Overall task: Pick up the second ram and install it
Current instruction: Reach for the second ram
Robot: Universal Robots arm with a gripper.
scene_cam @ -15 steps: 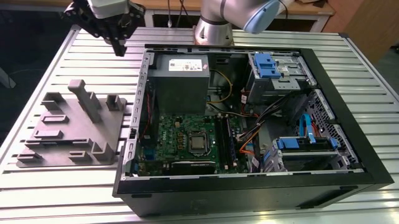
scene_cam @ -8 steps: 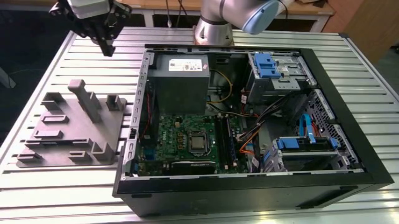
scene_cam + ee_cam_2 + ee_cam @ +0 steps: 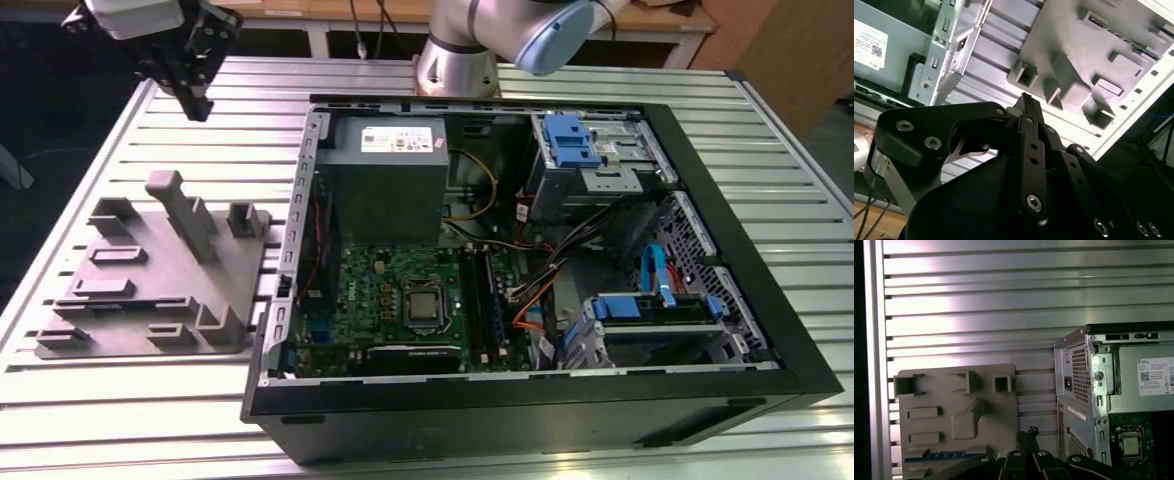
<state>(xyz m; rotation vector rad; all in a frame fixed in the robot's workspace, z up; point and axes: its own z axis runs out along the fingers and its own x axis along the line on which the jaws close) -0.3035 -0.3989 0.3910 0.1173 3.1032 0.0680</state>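
One open computer case, one grey moulded tray at its nine o'clock holding one ram strip, one power supply, one motherboard, two blue-handled drive cages.

Here's the table, all ribbed bare metal, its slats gleaming with glare, and on it the tray in dull, matt grey moulded plastic. The computer case is smooth satin black outside and raw silvery sheet metal inside, with a paper label stuck on the grey metal power supply. The gripper shows matt black, studded with shiny steel screws.
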